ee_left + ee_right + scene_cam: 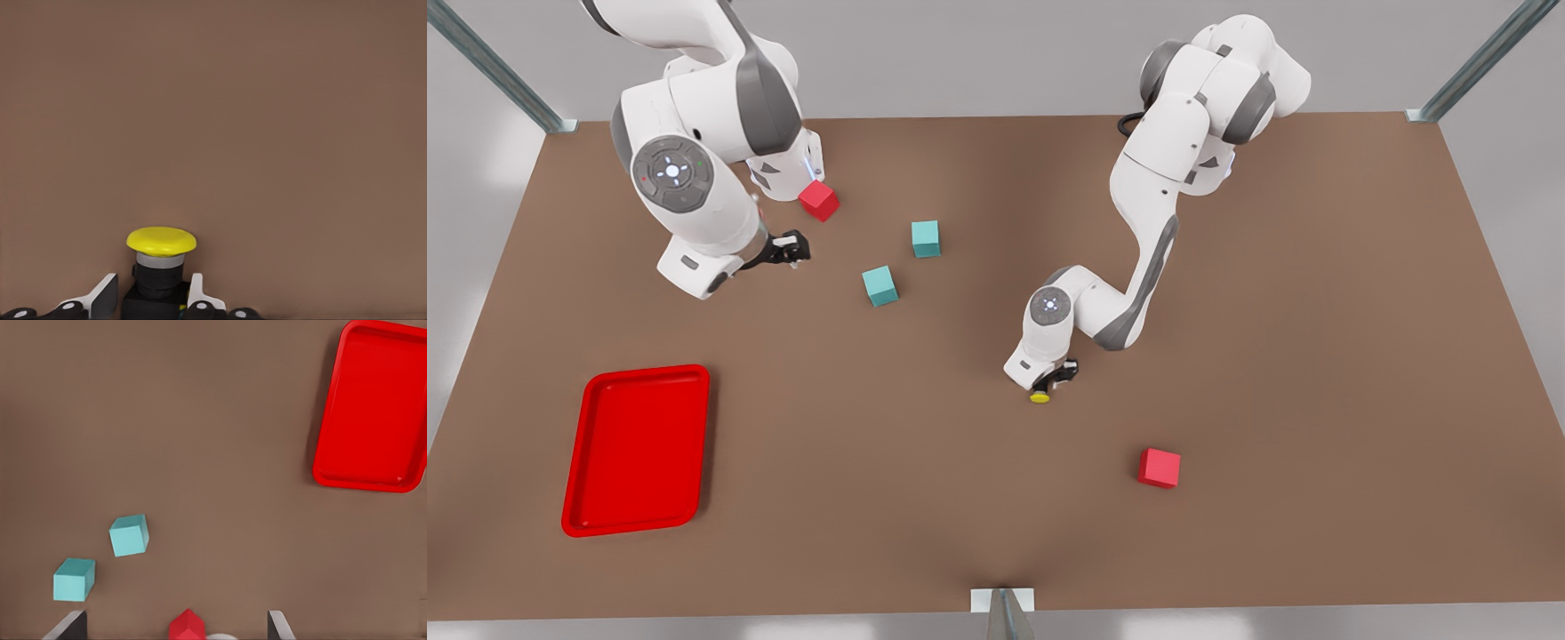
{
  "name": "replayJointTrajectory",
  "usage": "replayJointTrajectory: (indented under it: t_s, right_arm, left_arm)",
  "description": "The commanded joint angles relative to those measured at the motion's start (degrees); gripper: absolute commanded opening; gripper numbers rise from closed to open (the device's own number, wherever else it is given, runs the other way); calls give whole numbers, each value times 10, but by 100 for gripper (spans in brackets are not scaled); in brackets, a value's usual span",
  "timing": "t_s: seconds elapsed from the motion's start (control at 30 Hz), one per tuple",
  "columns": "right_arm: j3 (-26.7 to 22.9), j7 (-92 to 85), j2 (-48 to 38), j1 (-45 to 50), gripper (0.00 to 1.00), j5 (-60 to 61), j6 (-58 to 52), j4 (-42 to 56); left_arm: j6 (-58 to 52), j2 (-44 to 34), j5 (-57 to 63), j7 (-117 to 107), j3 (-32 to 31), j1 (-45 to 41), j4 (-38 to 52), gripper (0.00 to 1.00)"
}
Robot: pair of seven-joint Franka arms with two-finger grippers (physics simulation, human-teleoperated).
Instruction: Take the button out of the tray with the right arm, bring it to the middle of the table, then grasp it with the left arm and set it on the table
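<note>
Matte brown tabletop (1316, 356) lies bare around the left gripper (1052, 380) near its middle. Its fingers (103, 293) clamp the dark-bodied, yellow-capped button (160, 263), cap pointing away from the wrist. Right gripper (787, 249) hangs spread wide, holding nothing, beside a red cube (819, 200). Shallow red tray (605, 516), teal cubes (926, 238) stand well apart.

Even, soft overhead light; faint blurred shadows under the arms on the table (1280, 373); no glare
</note>
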Motion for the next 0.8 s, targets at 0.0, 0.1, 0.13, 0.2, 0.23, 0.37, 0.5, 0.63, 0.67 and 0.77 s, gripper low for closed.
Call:
replayJointTrajectory:
  t_s: [0.0, 0.1, 0.13, 0.2, 0.23, 0.37, 0.5, 0.63, 0.67, 0.77]
  right_arm:
    - [0, -43, -1, 1, 100, 0, -5, 0]
    - [0, -43, -1, 1, 100, 0, -5, 0]
    - [0, -43, -1, 1, 100, 0, -5, 0]
    - [-2, -43, -1, 0, 100, -1, -5, 0]
    - [-2, -43, -1, 0, 100, -1, -5, 0]
    - [-2, -43, 1, -1, 100, 1, -5, 7]
    - [-3, -40, 1, -13, 100, -1, -2, 17]
    - [-2, -43, 0, -20, 100, -17, -3, 22]
    - [-2, -43, 1, -19, 100, -16, -3, 22]
    - [-1, -43, 1, -16, 100, -16, -5, 20]
  left_arm:
    - [-6, 4, -1, 54, 0, 1, 2, 62]
    - [-40, 8, -18, 55, 0, 3, 20, 56]
    - [-46, 7, -18, 55, 0, 3, 21, 54]
    - [-51, 7, -18, 56, 0, 3, 21, 50]
    - [-55, 7, -18, 55, 0, 3, 27, 48]
    - [-66, 7, -18, 57, 0, 5, 29, 48]
    - [-97, 5, -19, 58, 4, 5, 51, 48]
    - [-233, 1, -22, -102, 27, 3, 127, 48]
    - [-239, -2, -19, -219, 43, -2, 137, 48]
    - [-383, -6, -19, -511, 226, -157, 138, 48]
